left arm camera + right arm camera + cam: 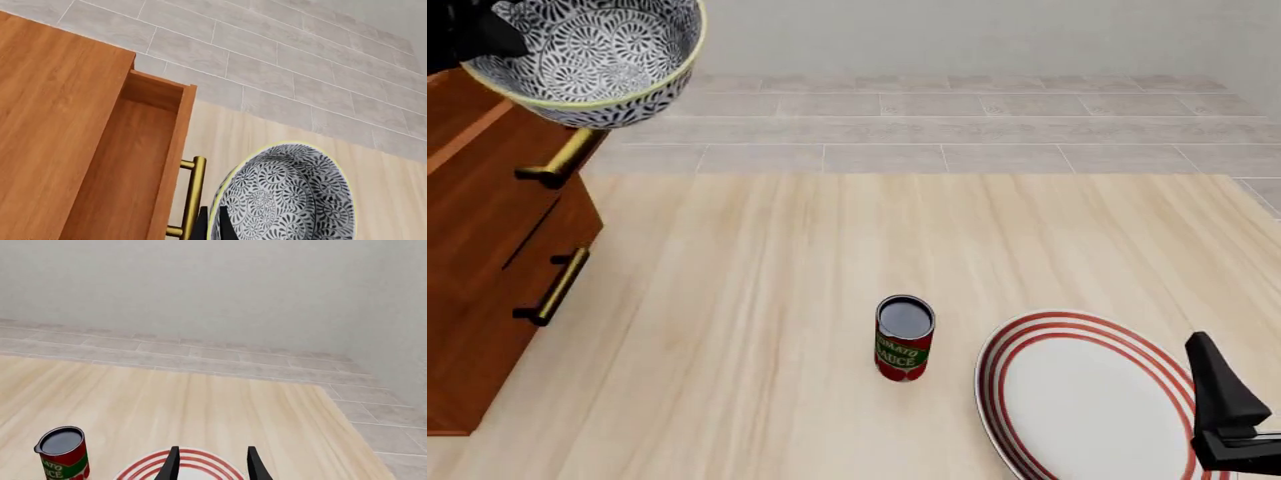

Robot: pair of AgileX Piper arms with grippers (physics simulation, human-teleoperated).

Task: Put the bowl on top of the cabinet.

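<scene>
The bowl (pixel 594 55), grey-blue floral with a yellow-green rim, hangs in the air at the far left, just right of the cabinet's top and above its upper brass handle (pixel 561 160). My left gripper (pixel 487 40) is shut on the bowl's rim. In the left wrist view one finger sits inside the bowl (pixel 287 195) and one outside, at the left gripper (pixel 213 222). The reddish-brown cabinet (pixel 481 230) fills the left edge, and its top drawer (pixel 127 165) is pulled out. My right gripper (pixel 1228 410) (pixel 213 465) is open and empty over the plate.
A red tomato sauce can (pixel 904 337) (pixel 62 452) stands mid-table. A white plate with red rings (pixel 1088 395) (pixel 143 467) lies at the near right. A lower brass handle (pixel 554 285) sticks out from the cabinet front. A grey tiled strip runs along the table's far side.
</scene>
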